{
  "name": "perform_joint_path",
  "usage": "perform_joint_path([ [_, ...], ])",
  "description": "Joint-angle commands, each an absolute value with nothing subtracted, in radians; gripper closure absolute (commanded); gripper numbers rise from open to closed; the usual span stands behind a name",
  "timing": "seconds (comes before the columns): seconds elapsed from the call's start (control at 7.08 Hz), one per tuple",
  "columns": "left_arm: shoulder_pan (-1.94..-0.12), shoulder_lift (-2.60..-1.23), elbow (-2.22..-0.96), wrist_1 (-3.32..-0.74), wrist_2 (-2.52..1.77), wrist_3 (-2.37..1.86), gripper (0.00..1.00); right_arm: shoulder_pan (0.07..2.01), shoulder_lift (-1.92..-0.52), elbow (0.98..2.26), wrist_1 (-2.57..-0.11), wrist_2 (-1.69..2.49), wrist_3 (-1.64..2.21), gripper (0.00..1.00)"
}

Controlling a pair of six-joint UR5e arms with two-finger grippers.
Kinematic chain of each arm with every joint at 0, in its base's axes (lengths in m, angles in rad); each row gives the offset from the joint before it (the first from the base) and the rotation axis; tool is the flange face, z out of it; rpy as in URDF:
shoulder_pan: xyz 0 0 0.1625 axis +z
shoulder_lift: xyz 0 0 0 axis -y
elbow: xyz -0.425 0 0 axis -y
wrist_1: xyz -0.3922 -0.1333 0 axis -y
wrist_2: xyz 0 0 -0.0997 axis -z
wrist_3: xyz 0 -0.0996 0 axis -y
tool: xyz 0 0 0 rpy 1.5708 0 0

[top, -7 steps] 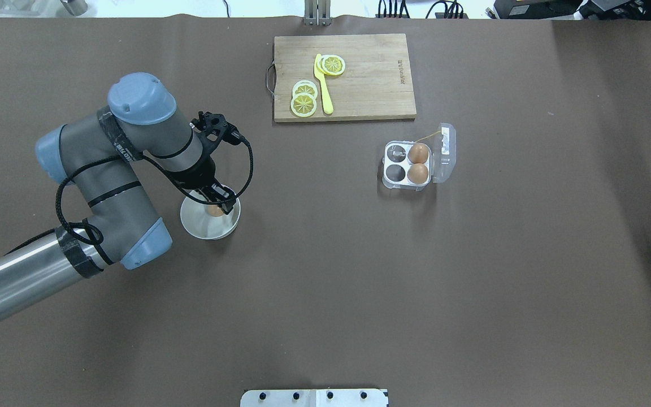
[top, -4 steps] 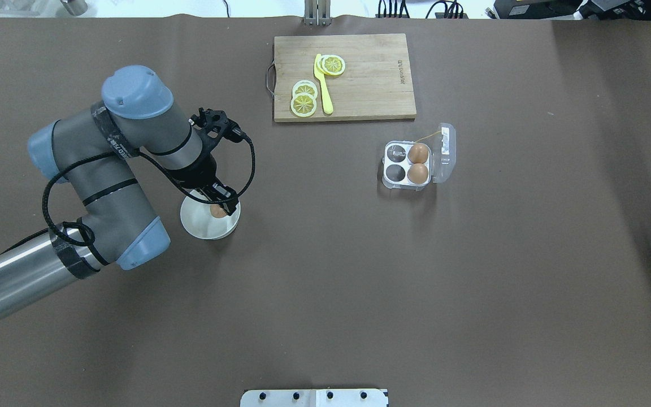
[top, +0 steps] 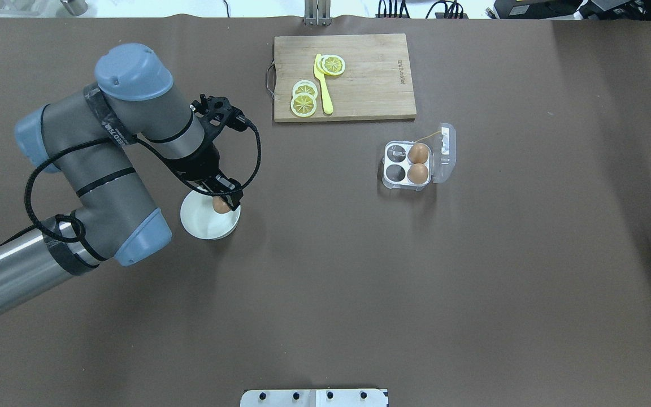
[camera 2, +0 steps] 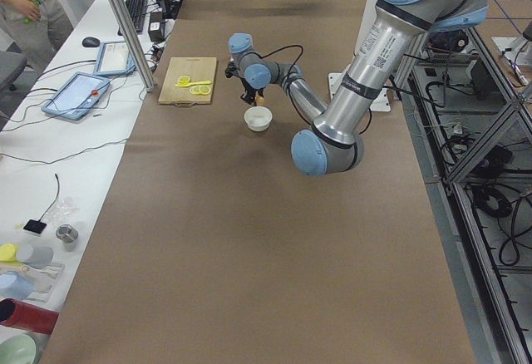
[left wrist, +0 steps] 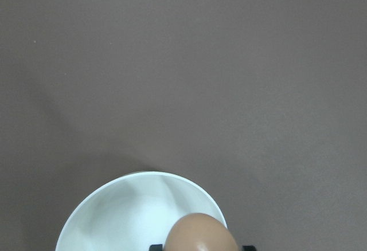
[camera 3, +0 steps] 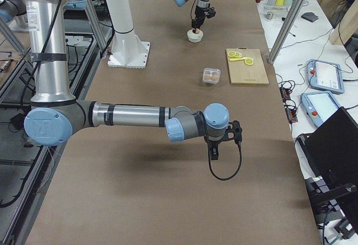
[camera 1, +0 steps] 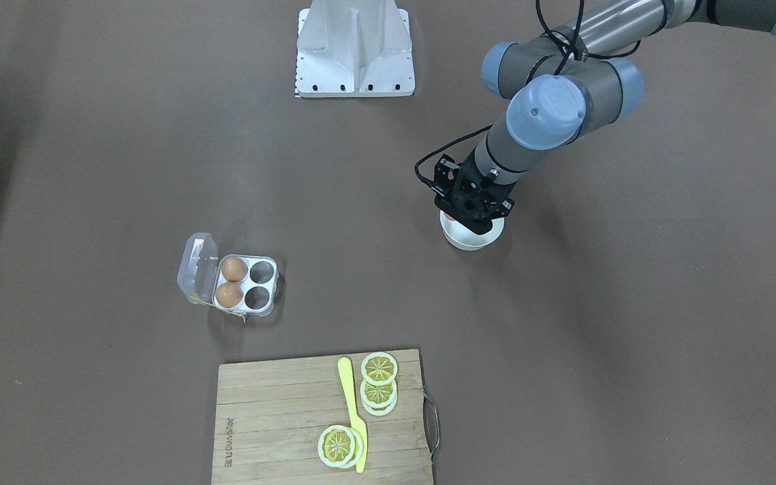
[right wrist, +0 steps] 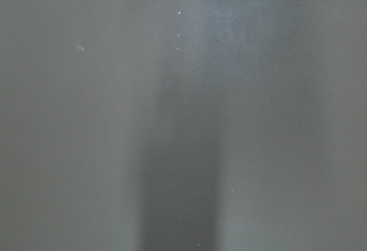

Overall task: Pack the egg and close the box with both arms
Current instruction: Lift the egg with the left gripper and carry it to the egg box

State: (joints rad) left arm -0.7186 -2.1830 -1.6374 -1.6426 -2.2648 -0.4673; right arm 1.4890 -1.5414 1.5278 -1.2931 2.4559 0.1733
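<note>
My left gripper [top: 224, 201] is shut on the light orange-brown egg [top: 221, 206] and holds it just above the round white bowl [top: 201, 223]. The egg fills the bottom edge of the left wrist view [left wrist: 200, 235], over the bowl's rim [left wrist: 103, 205]. The clear box [top: 395, 154] lies open far to the right, its lid [top: 446, 154] folded back. Two brown eggs [top: 418, 164] sit in its right cups and the left cups hold nothing. My right gripper [camera 3: 216, 151] shows only in the exterior right view, hovering over bare table; it is wide open.
A wooden cutting board [top: 370, 79] with lemon slices [top: 304, 100] and a yellow knife [top: 323, 85] lies at the back. The white mounting stand [camera 1: 354, 47] is at the robot's side. Brown table cover [top: 325, 282] lies between bowl and box.
My left gripper has risen with the egg, lifting it out of the bowl. The arm's elbow moved up and back. The box has not moved.
</note>
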Motion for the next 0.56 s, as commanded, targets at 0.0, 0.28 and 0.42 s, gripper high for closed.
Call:
perform_joint_path([
  [0.0,-0.718,-2.281,-1.626,-1.547,-2.266,-0.477,0.59,1.489,-1.542,1.528,-1.293,2.456,0.173,0.0],
  [0.28,-0.713,-2.403,-1.521,-1.555,-2.264,-0.527,0.59,1.489,-1.542,1.528,-1.293,2.457,0.173,0.0],
  [0.42,-0.706,-2.437,-1.49,-1.558,-2.263,-0.544,0.6,1.489,-1.543,1.528,-1.293,2.457,0.173,0.0],
])
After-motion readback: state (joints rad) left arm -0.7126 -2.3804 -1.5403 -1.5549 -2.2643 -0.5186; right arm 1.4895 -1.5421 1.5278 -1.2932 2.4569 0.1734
